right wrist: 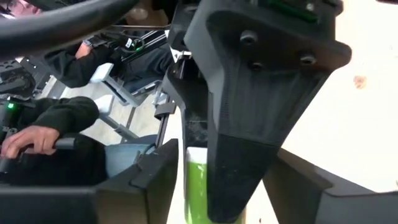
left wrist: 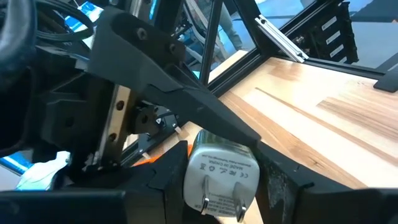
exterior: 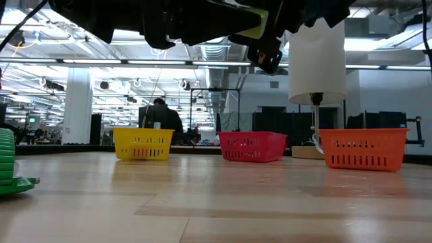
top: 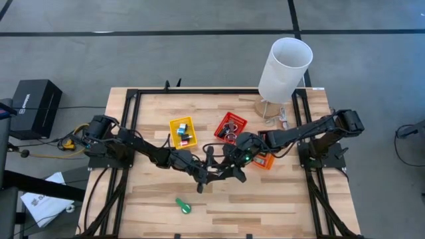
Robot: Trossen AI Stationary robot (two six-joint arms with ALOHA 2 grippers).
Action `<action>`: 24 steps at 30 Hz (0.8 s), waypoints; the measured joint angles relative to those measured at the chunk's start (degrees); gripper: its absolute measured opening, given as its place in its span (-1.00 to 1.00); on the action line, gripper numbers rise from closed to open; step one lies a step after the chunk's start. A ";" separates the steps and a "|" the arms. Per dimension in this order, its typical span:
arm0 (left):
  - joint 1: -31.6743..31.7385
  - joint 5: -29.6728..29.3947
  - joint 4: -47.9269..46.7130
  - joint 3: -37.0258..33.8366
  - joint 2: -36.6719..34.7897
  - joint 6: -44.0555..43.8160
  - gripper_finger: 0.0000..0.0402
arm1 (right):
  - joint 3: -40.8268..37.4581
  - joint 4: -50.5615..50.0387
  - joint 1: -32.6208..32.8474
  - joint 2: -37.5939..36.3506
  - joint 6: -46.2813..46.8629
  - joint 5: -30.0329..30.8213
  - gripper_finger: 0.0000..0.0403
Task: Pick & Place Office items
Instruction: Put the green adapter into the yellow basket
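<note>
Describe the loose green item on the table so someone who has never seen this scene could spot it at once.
Start from the wooden table in the high view and look below the two meeting grippers, toward the near edge. The green item lies alone on bare wood, left of centre. Unlike the other small things, it sits outside the yellow bin, red bin and orange bin.

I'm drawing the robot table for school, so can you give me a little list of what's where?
Bins: yellow bin, red bin, orange bin
Left gripper: mid-table, closed on a white plug adapter
Right gripper: right up against the left one, beside the orange bin
Loose item: green item, alone on the wood
Tall thing: white cylinder, back corner
</note>
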 joint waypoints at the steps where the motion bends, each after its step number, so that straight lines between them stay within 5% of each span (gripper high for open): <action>1: 0.00 0.00 0.00 -0.02 0.00 0.00 -0.29 | 0.02 0.02 -0.02 0.00 0.00 0.00 0.03; 7: 0.00 0.00 -1.22 -0.02 0.00 0.02 -0.29 | 0.02 -1.30 0.00 -0.02 0.04 -0.44 0.20; 24: 0.00 -4.80 -10.74 -0.02 0.02 -4.57 -0.30 | 0.02 -23.22 0.55 -0.02 0.24 -0.48 0.21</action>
